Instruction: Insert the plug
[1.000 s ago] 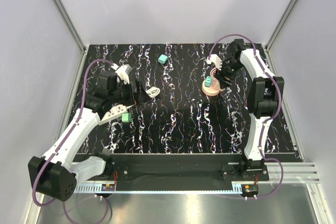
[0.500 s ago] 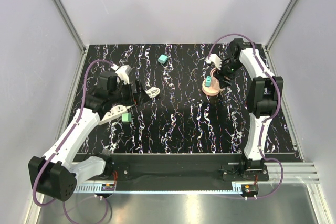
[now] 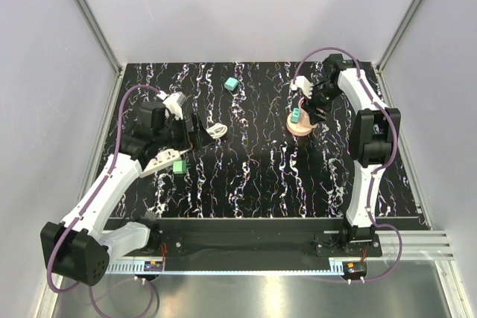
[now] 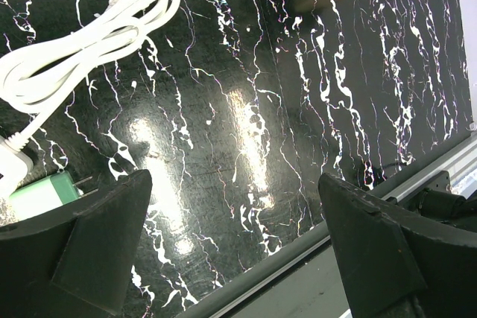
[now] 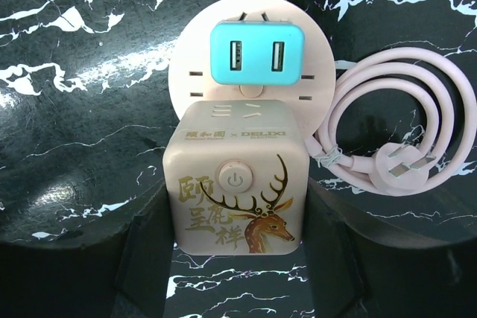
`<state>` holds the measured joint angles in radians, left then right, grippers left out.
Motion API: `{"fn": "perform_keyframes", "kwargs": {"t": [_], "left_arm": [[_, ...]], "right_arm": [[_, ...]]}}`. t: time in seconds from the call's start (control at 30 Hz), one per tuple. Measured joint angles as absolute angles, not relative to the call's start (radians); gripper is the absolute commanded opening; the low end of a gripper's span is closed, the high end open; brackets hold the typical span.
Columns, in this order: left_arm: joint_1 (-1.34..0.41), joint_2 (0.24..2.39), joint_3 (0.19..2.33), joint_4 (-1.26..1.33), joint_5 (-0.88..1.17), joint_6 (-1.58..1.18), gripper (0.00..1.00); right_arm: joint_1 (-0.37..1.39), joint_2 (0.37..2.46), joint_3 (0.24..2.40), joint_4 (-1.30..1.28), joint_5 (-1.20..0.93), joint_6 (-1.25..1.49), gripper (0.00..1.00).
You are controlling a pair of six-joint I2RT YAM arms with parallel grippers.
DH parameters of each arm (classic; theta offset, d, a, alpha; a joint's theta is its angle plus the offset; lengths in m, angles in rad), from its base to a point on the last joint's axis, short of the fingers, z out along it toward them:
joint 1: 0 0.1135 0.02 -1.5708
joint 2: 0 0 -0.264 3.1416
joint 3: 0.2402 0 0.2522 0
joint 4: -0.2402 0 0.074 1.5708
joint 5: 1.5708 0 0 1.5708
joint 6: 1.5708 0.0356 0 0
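The teal plug is a small blue-green block with rounded corners and two USB slots on its face. It's sitting flat on the round pink socket base, just beside that base's cube block. Looks pushed in all the way, but honestly can't tell from this angle.

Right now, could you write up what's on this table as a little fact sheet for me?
Left gripper: open, holding nothing
Right gripper: closed on the pink cube socket
Teal plug: seated in that socket's round base
Second teal cube: loose, far middle
White cord: coiled, near the left gripper
Green cube: prongs bare, beside the white power strip
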<state>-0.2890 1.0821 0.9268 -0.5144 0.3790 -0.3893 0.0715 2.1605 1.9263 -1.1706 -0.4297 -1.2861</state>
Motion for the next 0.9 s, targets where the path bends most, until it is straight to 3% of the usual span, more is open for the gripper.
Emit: {"fn": "perform_keyframes", "kwargs": {"t": [0.9], "left_arm": [[-0.287, 1.082, 0.926, -0.514, 0.382, -0.389, 0.99]], "right_arm": [[0.064, 2.164, 1.932, -1.124, -0.435, -1.286, 0.0]]}}
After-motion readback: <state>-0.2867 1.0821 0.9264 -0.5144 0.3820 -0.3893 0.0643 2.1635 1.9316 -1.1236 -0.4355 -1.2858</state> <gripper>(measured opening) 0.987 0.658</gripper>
